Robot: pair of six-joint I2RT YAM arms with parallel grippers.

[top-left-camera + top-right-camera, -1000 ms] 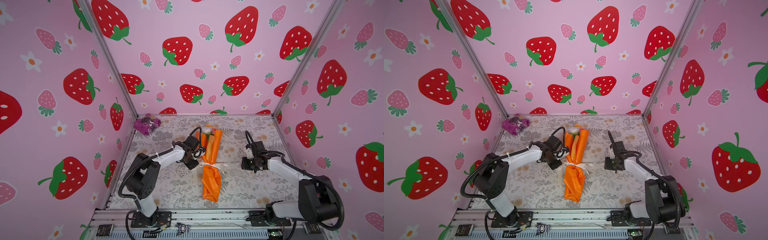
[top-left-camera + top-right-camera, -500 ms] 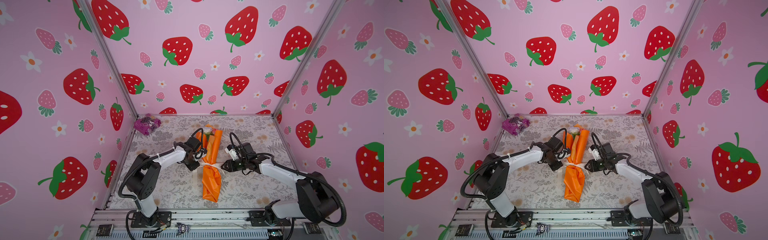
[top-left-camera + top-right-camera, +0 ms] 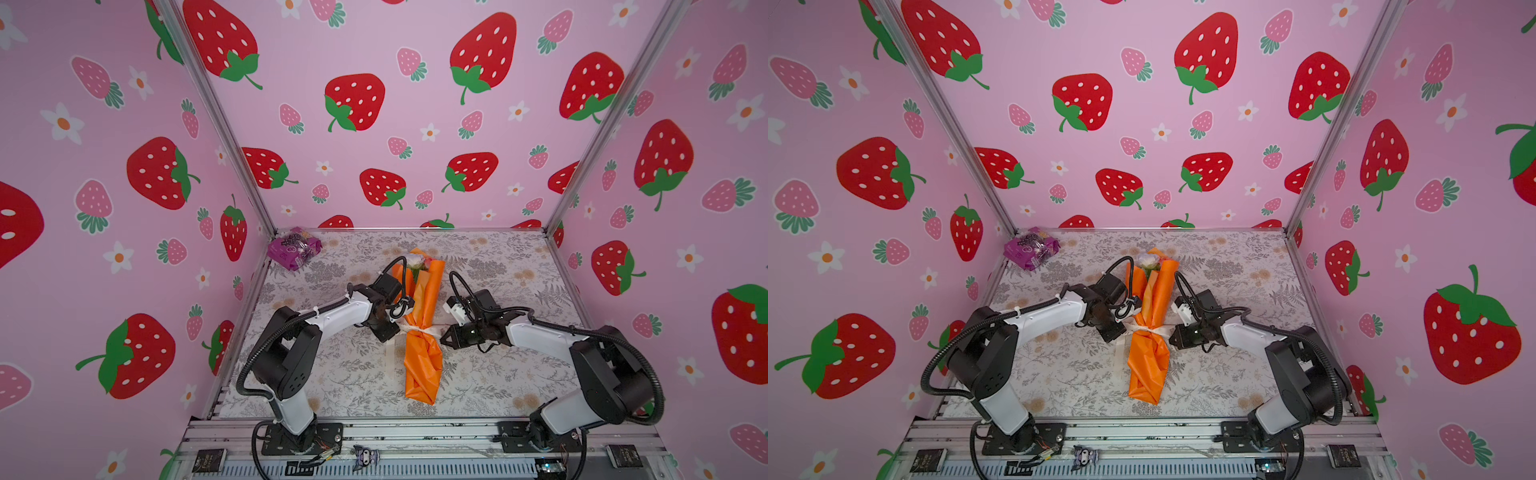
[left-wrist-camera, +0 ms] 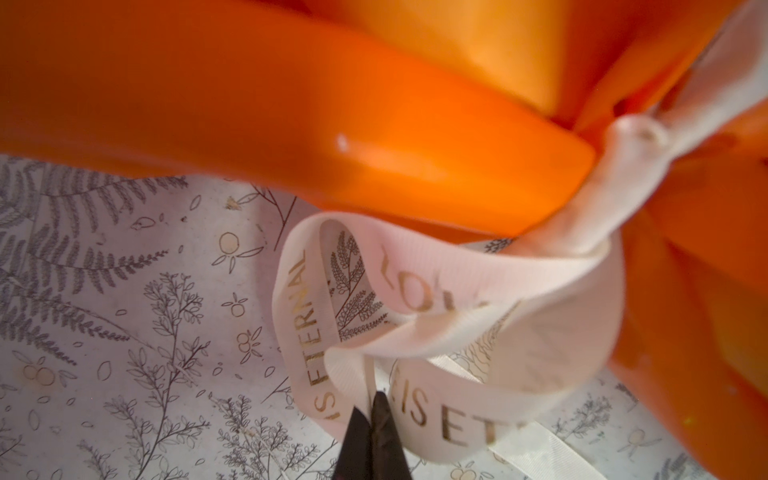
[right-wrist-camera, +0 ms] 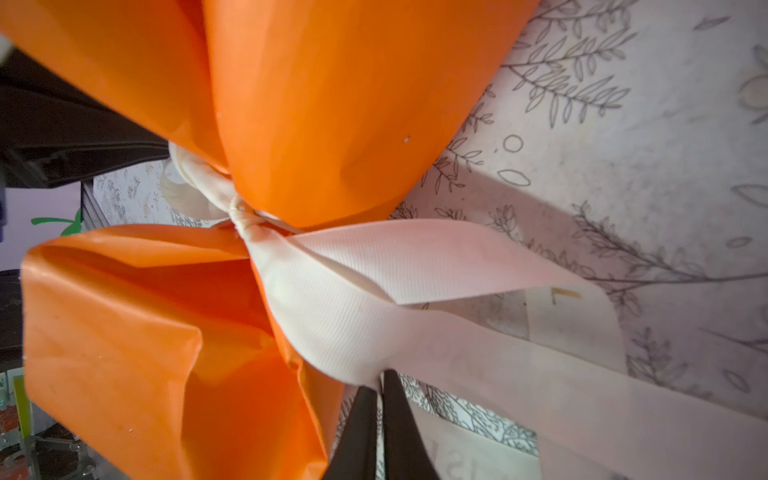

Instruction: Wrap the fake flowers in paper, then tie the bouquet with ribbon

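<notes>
A bouquet of fake flowers (image 3: 423,303) lies flat in the middle of the leaf-printed surface (image 3: 503,270). It is rolled in orange wrapping paper (image 3: 1152,357), with pale blooms (image 3: 414,261) peeping out at the end nearer a crinkly purple packet (image 3: 294,248). The packet sits well apart from the bouquet, in a back corner.

A cream ribbon (image 3: 417,330) with gold lettering cinches the bouquet's waist in both top views, and the knot (image 5: 243,216) is pulled tight against the paper.

The left pincer (image 4: 370,409) is just beside the bouquet on one side. Its dark tips are closed on a loop of the ribbon (image 4: 309,316) that reads "ETERNAL".

The right pincer (image 5: 379,384) is just beside the bouquet on the opposite side, level with the knot. Its tips are closed on a broad band of the same ribbon (image 5: 353,316).
</notes>
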